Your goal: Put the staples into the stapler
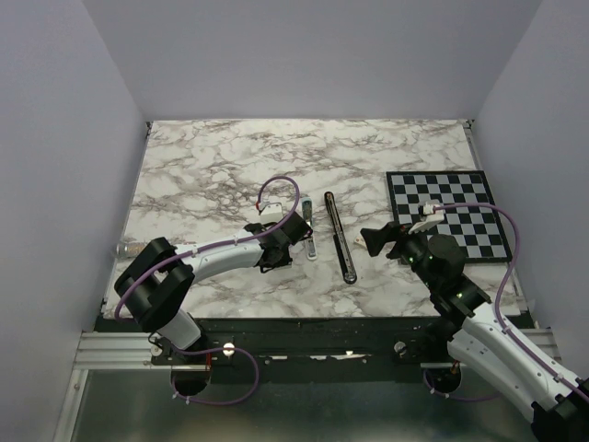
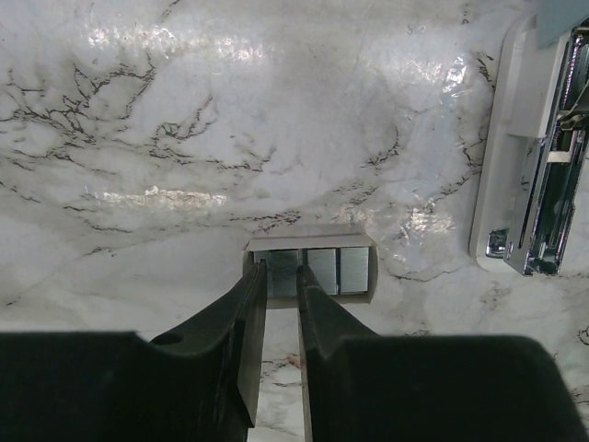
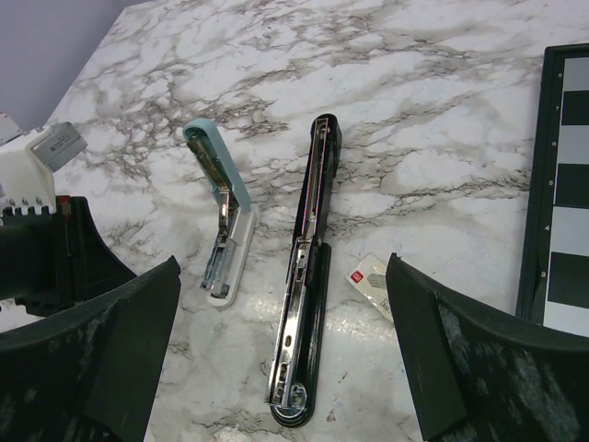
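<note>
A small white box [image 2: 310, 241] holds four dull-grey staples blocks [image 2: 339, 270] side by side. My left gripper [image 2: 281, 276] reaches down into it, its narrow jaws closed against both sides of the second block from the left. In the top view the left gripper [image 1: 281, 249] hides that box. The black stapler [image 3: 308, 295] lies opened out flat, its silvery channel facing up, in the middle of the table [image 1: 339, 238]. My right gripper [image 3: 283, 267] hangs wide open, right of the stapler [image 1: 373, 241] in the top view, holding nothing.
A white and light-blue stapler [image 3: 221, 230] [image 2: 529, 157] lies open just left of the black one, close to the left gripper. A small red-labelled staple packet [image 3: 373, 281] lies right of the black stapler. A checkerboard [image 1: 451, 214] covers the right side of the marble table.
</note>
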### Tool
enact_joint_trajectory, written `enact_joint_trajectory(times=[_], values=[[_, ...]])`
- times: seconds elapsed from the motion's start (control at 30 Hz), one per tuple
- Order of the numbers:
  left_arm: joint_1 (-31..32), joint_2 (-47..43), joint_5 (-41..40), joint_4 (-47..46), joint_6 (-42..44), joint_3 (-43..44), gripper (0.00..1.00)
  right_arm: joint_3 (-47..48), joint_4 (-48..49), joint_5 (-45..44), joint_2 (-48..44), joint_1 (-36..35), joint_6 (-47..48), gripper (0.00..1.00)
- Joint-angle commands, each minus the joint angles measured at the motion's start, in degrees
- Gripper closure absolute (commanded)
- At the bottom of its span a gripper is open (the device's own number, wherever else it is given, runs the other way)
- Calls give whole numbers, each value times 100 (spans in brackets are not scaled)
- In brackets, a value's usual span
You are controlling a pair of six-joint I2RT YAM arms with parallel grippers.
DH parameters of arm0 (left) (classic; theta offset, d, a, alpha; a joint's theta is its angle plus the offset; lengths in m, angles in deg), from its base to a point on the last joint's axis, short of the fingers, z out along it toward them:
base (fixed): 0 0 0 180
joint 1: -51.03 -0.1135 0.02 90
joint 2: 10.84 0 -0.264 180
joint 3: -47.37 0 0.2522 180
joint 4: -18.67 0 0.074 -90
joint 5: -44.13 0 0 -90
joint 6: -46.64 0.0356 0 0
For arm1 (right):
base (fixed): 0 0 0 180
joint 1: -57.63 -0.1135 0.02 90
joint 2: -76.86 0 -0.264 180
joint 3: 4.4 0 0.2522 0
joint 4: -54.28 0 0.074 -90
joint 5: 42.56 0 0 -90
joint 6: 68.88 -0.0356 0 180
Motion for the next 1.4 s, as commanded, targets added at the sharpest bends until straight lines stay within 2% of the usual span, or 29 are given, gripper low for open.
enact_joint_trajectory(times=[0.0, 0.7, 1.37], values=[[34, 55, 147, -48, 11, 145, 73, -74, 51, -145, -45, -55, 81, 0], [34, 196, 244, -136, -7, 110, 72, -83, 51, -101, -63, -55, 99, 0], [69, 196, -125, 409, -104, 294, 72, -83, 60, -84, -80, -64, 99, 0]])
